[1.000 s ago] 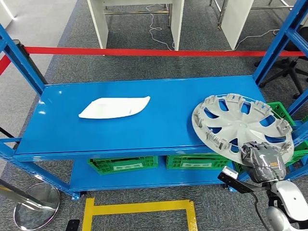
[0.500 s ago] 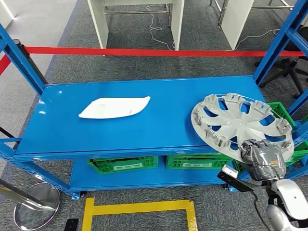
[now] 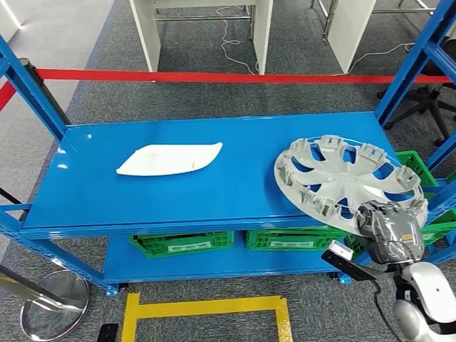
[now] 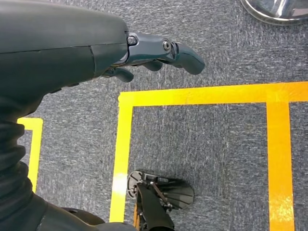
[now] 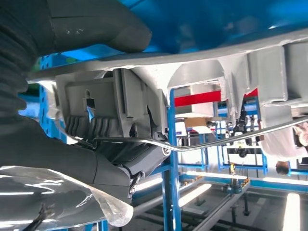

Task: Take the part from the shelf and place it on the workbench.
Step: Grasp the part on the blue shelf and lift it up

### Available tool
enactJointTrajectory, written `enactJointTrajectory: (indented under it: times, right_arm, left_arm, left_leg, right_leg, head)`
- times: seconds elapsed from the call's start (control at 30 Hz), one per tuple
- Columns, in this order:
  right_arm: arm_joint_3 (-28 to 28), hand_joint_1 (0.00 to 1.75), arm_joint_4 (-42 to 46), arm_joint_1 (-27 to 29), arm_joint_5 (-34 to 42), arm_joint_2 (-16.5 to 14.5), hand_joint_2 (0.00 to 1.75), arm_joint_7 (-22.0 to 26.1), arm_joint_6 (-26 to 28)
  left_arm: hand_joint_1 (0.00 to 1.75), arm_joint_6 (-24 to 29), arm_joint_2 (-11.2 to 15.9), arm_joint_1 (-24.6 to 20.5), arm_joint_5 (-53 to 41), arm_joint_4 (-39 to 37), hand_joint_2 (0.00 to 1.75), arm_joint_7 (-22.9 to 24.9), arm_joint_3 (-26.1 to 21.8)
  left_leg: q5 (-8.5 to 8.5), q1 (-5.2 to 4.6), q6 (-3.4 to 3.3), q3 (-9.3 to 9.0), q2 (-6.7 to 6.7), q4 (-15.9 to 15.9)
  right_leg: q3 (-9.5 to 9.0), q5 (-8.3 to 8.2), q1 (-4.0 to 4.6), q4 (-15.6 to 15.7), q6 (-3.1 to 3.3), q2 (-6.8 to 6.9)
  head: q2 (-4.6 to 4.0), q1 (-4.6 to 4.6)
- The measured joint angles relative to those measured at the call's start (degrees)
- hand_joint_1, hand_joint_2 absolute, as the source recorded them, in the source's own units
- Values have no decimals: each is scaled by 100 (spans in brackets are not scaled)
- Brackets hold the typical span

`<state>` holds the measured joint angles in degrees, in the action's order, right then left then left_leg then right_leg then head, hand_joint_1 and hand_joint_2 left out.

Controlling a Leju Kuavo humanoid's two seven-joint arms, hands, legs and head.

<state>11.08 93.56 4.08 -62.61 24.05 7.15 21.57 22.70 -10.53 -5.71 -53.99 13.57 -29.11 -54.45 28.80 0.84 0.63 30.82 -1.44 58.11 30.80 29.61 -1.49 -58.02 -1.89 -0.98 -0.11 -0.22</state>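
A silver hubcap [image 3: 347,180], inner side up, is tilted over the right end of the blue shelf [image 3: 161,196]. My right hand [image 3: 388,231] grips its near rim from below; up close the thumb [image 5: 98,24] lies on one face of the hubcap rim [image 5: 203,53] and dark fingers [image 5: 123,161] curl under the clips. A white curved part [image 3: 169,159] lies flat on the shelf's left half. My left hand [image 4: 160,50] hangs over grey carpet, fingers loosely extended, holding nothing.
Blue uprights [image 3: 414,60] frame the shelf at both ends. Green crates [image 3: 182,242] sit on the lower level. A red barrier tape [image 3: 215,76] runs behind. Yellow floor tape [image 3: 204,308] and a metal stanchion base [image 3: 53,306] lie in front.
The hubcap in my right hand has risen at its far edge and shifted slightly left, toward the shelf's middle. The white part has stayed still.
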Motion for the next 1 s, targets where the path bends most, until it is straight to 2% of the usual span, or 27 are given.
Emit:
enactJointTrajectory:
  times: [0.47,1.0]
  right_arm:
    - [2,175,122,-72,263,-36,175,197,4]
    - [121,175,192,-540,284,-36,175,325,-87]
  left_arm:
    - [0,1,-14,0,-17,0,175,-5,0]
    - [0,0,-14,-3,-74,0,175,17,1]
  left_leg:
    - [0,0,0,3,0,0]
    - [-1,0,-1,6,1,0]
  right_leg:
    - [3,0,0,0,0,0]
    - [6,-1,0,-2,0,-3]
  head:
    - [0,0]
    - [0,0]
